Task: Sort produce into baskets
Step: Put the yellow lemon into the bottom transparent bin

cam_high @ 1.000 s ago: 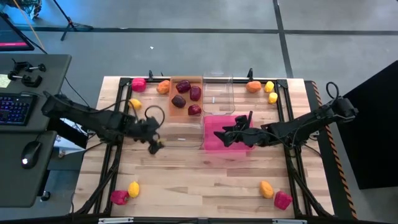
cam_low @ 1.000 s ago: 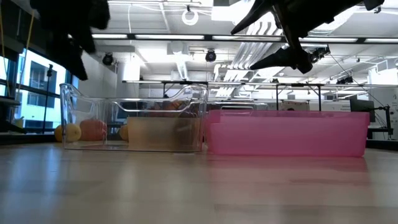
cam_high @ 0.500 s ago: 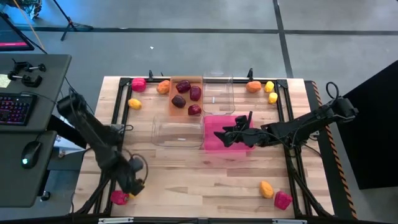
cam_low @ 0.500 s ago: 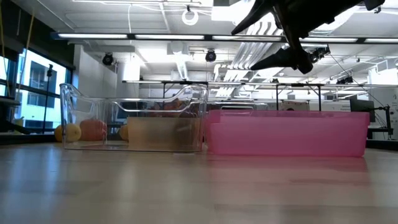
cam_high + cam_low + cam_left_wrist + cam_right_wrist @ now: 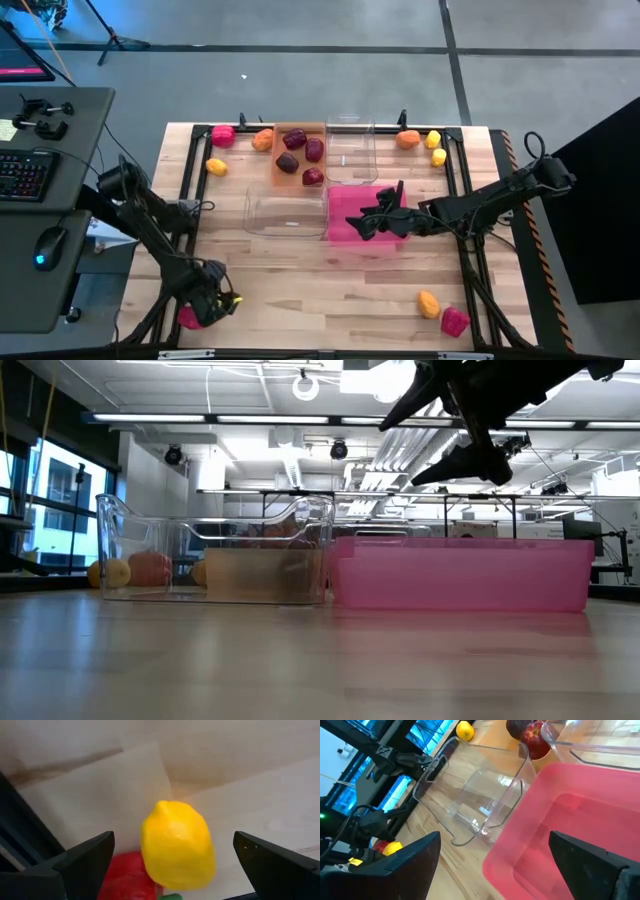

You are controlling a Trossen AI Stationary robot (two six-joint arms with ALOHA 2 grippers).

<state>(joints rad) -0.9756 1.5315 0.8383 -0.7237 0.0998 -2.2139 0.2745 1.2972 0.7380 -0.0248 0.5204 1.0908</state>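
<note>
The yellow fruit (image 5: 178,845) lies at the lower left of the table in the high view, touching a red piece (image 5: 129,876), with the left gripper (image 5: 212,303) right over it, fingers spread and empty. To do this well, it should centre on the yellow alone and close without catching the red. The right gripper (image 5: 368,222) hangs released above the pink bin (image 5: 352,195). A second ago the left gripper was up beside the clear bin (image 5: 285,212); the right has barely moved.

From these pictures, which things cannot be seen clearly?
- Red piece, left wrist view: mostly covered by the lemon and cut by the edge.
- Fruit in the orange bin, low view: blurred behind the clear bin.
- Left gripper, low view: outside the picture.
</note>
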